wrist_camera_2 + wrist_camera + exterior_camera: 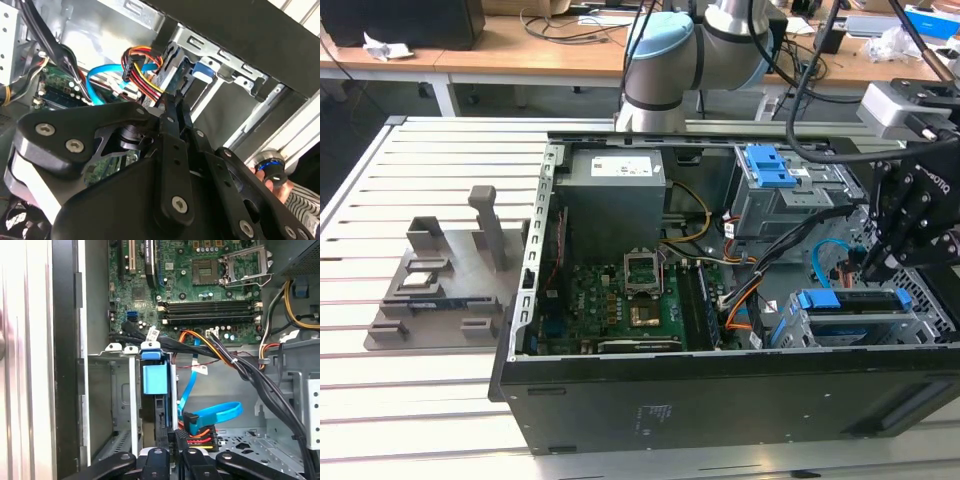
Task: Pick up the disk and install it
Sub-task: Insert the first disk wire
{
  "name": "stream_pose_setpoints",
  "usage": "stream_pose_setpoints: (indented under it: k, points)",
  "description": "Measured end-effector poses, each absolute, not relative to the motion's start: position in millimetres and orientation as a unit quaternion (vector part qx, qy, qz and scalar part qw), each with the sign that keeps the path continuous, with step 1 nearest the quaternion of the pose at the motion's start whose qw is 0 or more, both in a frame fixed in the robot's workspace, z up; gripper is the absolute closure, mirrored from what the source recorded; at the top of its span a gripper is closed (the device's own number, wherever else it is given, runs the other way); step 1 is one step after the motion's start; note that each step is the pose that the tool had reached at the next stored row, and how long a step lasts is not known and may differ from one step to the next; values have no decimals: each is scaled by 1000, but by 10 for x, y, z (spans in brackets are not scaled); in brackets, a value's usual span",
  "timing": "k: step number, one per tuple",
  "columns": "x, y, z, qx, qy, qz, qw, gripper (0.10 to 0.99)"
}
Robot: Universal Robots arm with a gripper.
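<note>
With my fingers (172,452) pinched together against the rear edge of the disk (162,405), which sits in its drive cage (860,325), I risk snagging the cables (210,427) crowding beside them and jamming it crooked.

I'm not getting any legible text here. I'm seeing a white label strip (625,167) on the grey power supply box (615,220) and faint white markings (655,412) on the black case panel (770,400), all too small to read. The white cable tag (200,369) in the first wrist view is reading blank too.
</note>
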State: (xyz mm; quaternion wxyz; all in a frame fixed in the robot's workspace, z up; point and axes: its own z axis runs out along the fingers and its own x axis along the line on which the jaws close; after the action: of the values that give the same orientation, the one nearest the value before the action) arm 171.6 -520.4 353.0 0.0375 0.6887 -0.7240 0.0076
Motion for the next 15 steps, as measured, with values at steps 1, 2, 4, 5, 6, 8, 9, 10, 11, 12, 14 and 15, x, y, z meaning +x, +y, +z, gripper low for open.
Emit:
stream_pose_setpoints:
  k: [1,2,4,5,6,8,9,10,11,12,14,15]
  points:
    - [1721,-5205,3513,689,-724,8,38,918]
    - [1734,-5205,3495,689,-724,8,38,918]
    - [1748,-5205,3482,689,-724,8,38,918]
    - [1752,-5205,3475,689,-724,8,38,918]
    - [1755,-5205,3471,689,-724,9,39,918]
    - [1759,-5209,3456,689,-724,10,39,918]
    - [1761,-5217,3448,689,-724,10,40,918]
    - [1763,-5220,3442,689,-724,10,40,918]
    - [1767,-5221,3439,689,-724,10,40,918]
    - [1773,-5221,3431,689,-724,10,40,918]
    - [1776,-5221,3417,689,-724,10,40,918]
    - [1776,-5222,3410,689,-724,10,40,918]
